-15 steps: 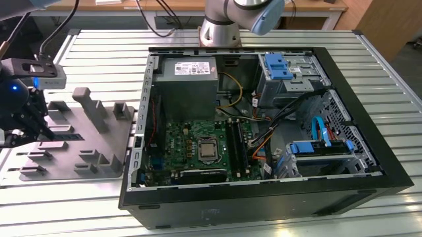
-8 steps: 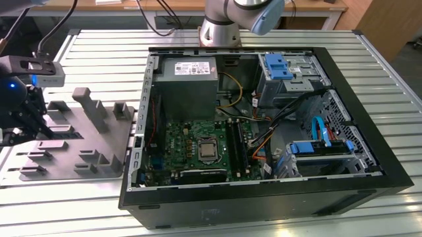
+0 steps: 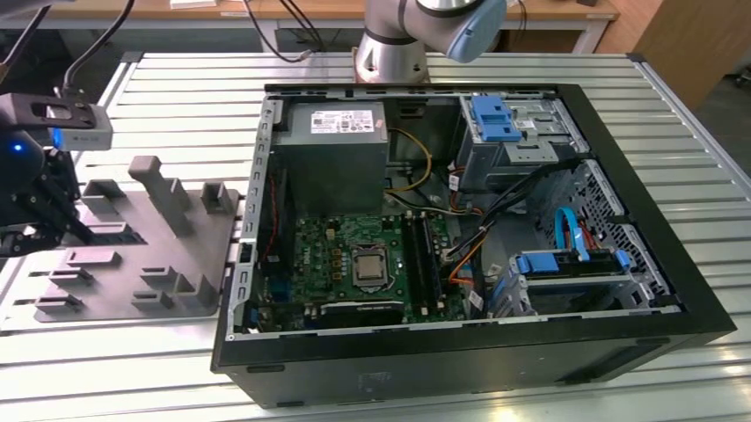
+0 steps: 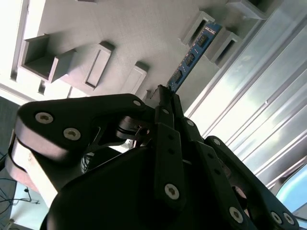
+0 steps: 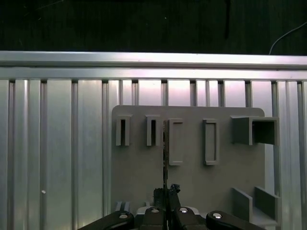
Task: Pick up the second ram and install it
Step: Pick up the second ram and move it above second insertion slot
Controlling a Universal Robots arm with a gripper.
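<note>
Over the grey holder plate (image 4: pixel 120 33), your gripper (image 4: pixel 163 96) is clamped on the second ram (image 4: pixel 192 55). The stick's far end sits between two holder blocks (image 4: pixel 224 42). Well apart, at the exterior view's right, the open computer case (image 3: pixel 470 352) holds a green motherboard (image 3: pixel 317 255).

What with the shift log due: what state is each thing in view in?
tool: shut on the second ram.
second ram: held by one end, far end near the holder's blocks.
grey holder plate: lying flat on the table.
computer case: open, motherboard exposed.
</note>
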